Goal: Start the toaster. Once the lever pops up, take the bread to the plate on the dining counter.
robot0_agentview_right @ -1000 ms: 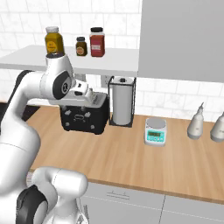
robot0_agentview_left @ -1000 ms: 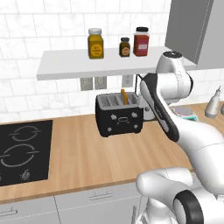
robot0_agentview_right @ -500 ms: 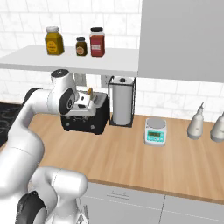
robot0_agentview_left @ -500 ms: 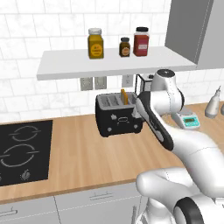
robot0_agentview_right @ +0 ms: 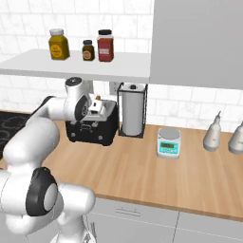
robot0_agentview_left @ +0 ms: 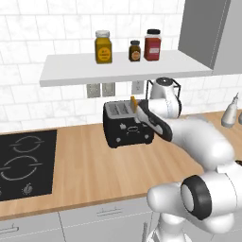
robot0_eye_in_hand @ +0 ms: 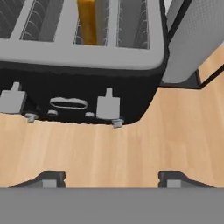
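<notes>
Just above the front of the black boxy four-slot toaster (robot0_eye_in_hand: 83,65) hangs my gripper (robot0_eye_in_hand: 109,177), its two dark fingertips (robot0_eye_in_hand: 50,178) standing well apart with bare light-wood worktop (robot0_eye_in_hand: 131,148) between them and nothing held. Straight ahead on the toaster's black front face are two pale grey levers (robot0_eye_in_hand: 108,107), one near each end, with small knobs beneath them.

Beyond the levers, the square slice of tan bread with an orange-brown crust (robot0_eye_in_hand: 87,22) stands on edge in one of the middle slots of the silvery slotted top, its upper part rising above the slot. From the left base camera the same slice (robot0_agentview_left: 134,102) pokes up just beside my wrist.

I judge the bread light, fairly stiff once toasted, yet crumbly and easy to crush. The place to take it is the exposed upper edge, pinching across its thin faces, gently, and lifting straight up so it does not catch on the slot wires. The lever looks rigid and small; a flat downward press on its top should serve.

Right of the toaster, towards the worktop's back edge, stands a wire-framed paper-towel holder (robot0_agentview_right: 132,111).
</notes>
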Available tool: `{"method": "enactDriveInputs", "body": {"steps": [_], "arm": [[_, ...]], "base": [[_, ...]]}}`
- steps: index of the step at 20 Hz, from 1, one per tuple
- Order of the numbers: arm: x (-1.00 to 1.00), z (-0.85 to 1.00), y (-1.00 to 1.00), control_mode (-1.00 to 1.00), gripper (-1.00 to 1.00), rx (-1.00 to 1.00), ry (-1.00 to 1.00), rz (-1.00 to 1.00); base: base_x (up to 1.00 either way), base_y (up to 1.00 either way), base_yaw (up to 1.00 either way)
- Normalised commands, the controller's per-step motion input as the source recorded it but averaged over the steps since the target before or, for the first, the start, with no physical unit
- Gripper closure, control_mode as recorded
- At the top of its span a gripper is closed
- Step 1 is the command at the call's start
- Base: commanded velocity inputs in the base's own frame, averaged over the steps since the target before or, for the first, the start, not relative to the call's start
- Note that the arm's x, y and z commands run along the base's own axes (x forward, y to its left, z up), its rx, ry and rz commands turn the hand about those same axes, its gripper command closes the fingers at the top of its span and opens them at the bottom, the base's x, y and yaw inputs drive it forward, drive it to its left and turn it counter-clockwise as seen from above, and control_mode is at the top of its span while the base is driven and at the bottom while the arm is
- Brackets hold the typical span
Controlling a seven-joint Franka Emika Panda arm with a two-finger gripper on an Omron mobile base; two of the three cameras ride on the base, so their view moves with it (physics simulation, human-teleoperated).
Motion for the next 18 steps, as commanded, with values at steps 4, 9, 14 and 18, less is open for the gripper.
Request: {"method": "enactDriveInputs", "body": {"steps": [4,9,14,18], "arm": [[0.46,-0.19,0.00,-1.00,1.00,0.01,0.00,-0.01],[0.44,-0.23,0.00,-1.00,1.00,0.04,0.00,-0.01],[0.23,-0.34,0.02,-1.00,1.00,0.01,0.00,0.00],[0.15,-0.29,0.04,-1.00,1.00,0.00,0.00,0.00]], "base": [[0.00,0.00,0.00],[0.00,0.00,0.00],[0.00,0.00,0.00],[0.00,0.00,0.00]]}}
